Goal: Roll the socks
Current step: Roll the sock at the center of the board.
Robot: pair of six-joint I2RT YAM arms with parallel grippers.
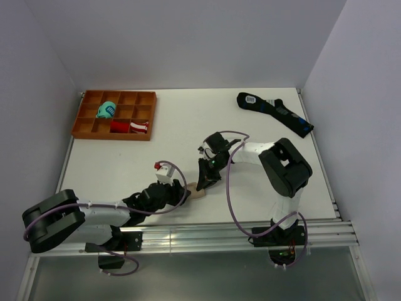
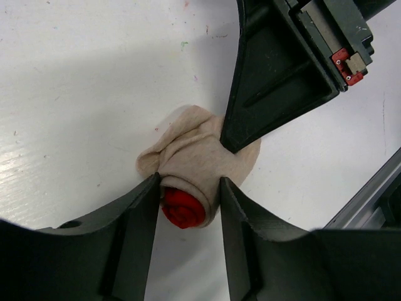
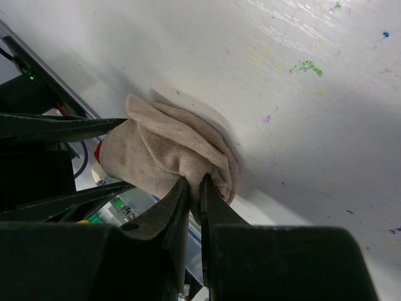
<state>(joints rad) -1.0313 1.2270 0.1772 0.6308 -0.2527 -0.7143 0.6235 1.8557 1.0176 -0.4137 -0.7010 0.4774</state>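
The socks, a beige roll lying on the surface near its front edge, point their red end at the left gripper clasping both sides, with the right gripper pinching the far fold.

Seen overhead, left gripper and right gripper mostly cover the socks

a white table was dotted with tiny coloured marks. an orange tray was set near its far left corner. a long black sock was laid at the far right. the socks, bunched into a beige roll with a red end, were rested near the front edge.
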